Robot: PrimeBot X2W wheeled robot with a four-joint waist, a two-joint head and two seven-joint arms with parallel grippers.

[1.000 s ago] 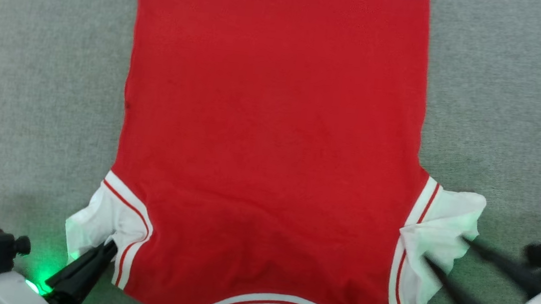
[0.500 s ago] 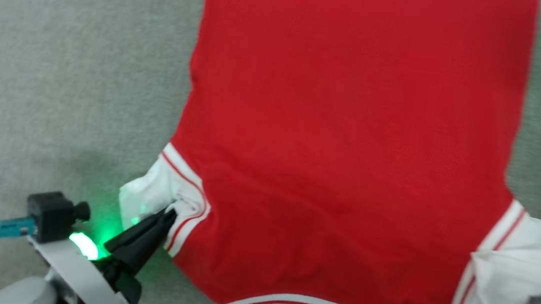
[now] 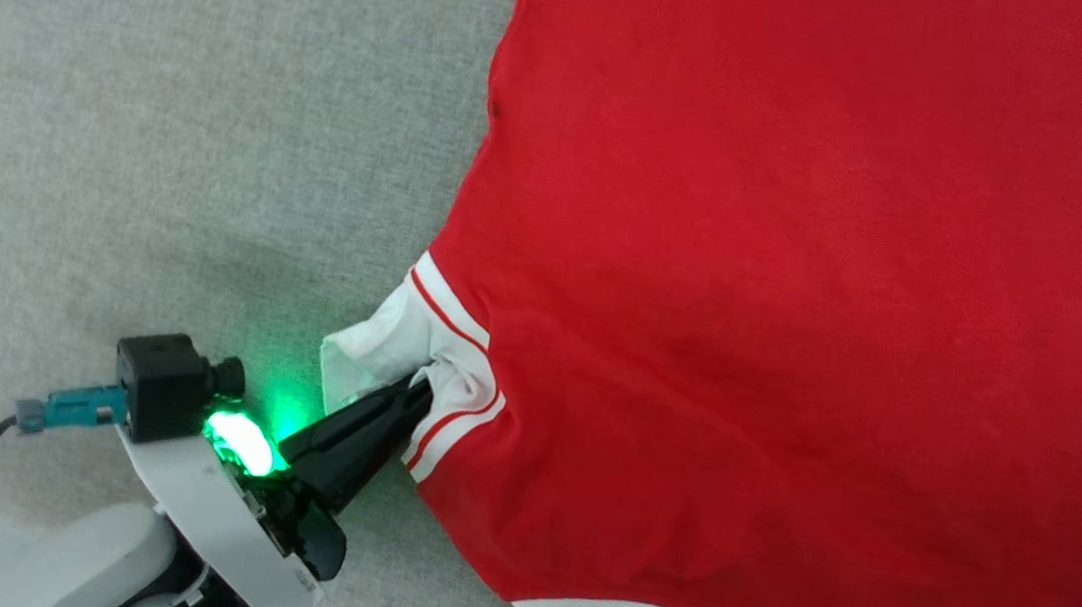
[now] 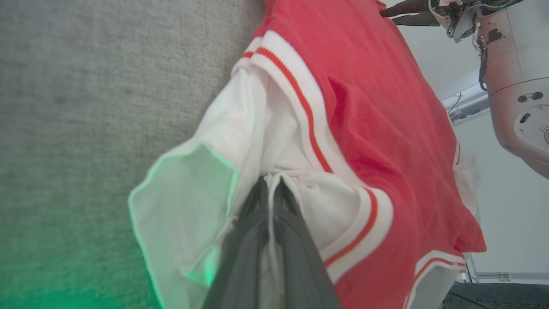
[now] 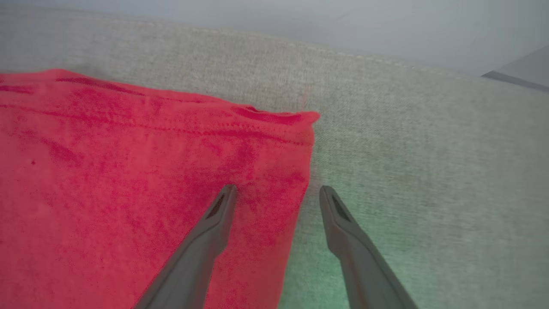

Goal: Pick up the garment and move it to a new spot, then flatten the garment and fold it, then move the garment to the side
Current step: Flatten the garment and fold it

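The garment (image 3: 806, 271) is lying spread on the grey fabric surface (image 3: 170, 104), filling the head view's right. At lower left, the left gripper (image 3: 419, 393) is pinching its white sleeve (image 3: 370, 351). The right gripper (image 5: 276, 191) is hovering wide apart, straddling a red edge.

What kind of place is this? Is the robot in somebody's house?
Probably a lab or test room, not a home, though that's a guess. The red T-shirt lies spread on a big grey fabric-covered surface, and a bare pale wall stands beyond it.
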